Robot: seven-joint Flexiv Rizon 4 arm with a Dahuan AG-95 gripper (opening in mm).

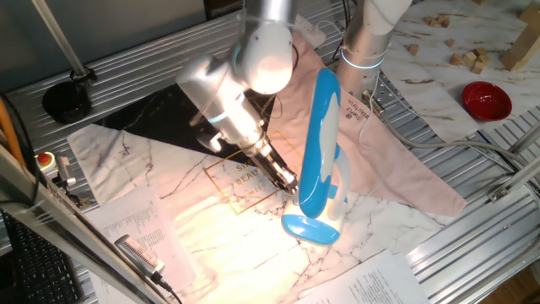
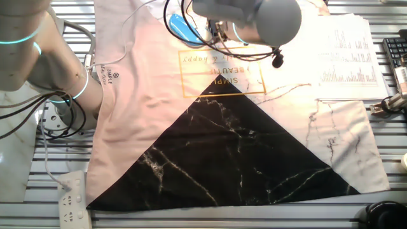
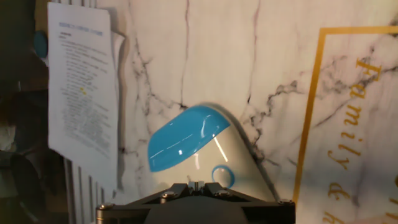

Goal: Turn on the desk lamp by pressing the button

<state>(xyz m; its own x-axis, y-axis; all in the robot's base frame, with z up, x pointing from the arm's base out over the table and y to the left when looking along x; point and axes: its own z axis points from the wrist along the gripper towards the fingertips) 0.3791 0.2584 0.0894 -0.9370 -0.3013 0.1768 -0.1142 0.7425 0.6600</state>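
Observation:
The desk lamp (image 1: 321, 139) stands on the marble-print cloth, its long sky-blue head tilted over its white arm and oval blue foot (image 1: 309, 228). The cloth beside the foot glows with warm light. My gripper (image 1: 290, 181) is just left of the lamp, low, near the foot. In the hand view the foot (image 3: 181, 142) lies right below, with a round blue-ringed button (image 3: 222, 176) next to my gripper (image 3: 198, 185), whose fingertips touch each other, shut and empty. In the other fixed view only a blue part of the lamp (image 2: 180, 28) shows behind my arm.
A red bowl (image 1: 486, 100) and several wooden blocks (image 1: 469, 57) lie at the far right. Printed sheets (image 1: 139, 232) lie left of the lamp, also in the hand view (image 3: 84, 93). A black round object (image 1: 66, 100) sits at the far left. A power strip (image 2: 73, 197) lies by the table edge.

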